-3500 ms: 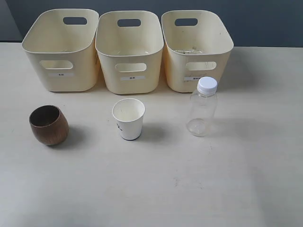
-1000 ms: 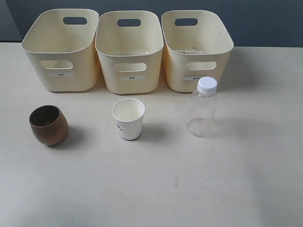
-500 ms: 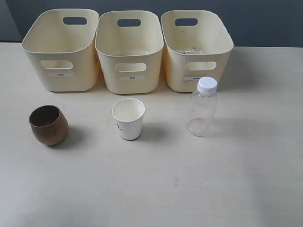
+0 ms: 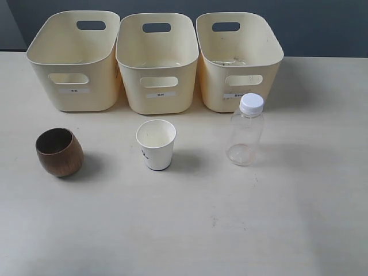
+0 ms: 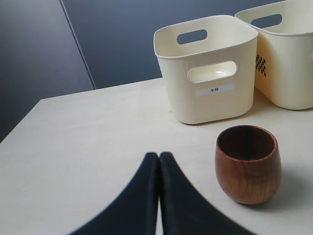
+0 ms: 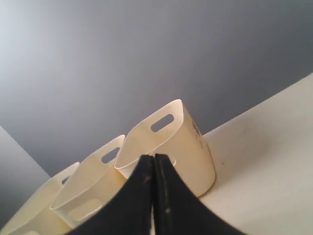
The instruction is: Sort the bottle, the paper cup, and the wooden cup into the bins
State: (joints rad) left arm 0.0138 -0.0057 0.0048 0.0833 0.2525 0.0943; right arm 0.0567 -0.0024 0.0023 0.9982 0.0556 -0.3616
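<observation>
Three cream bins stand in a row at the back: left bin (image 4: 73,60), middle bin (image 4: 157,62), right bin (image 4: 238,60). In front of them stand the brown wooden cup (image 4: 59,152), the white paper cup (image 4: 156,144) and the clear bottle (image 4: 246,130) with its white cap, all upright. Neither arm shows in the exterior view. My left gripper (image 5: 159,155) is shut and empty, low over the table, with the wooden cup (image 5: 248,163) just beside it and a bin (image 5: 207,67) beyond. My right gripper (image 6: 154,157) is shut and empty, pointing at the bins (image 6: 168,143).
The pale tabletop (image 4: 230,224) stretches in front of the three objects. A dark grey wall (image 4: 322,29) runs behind the bins. Each bin carries a small white label (image 5: 214,89) under its handle cutout.
</observation>
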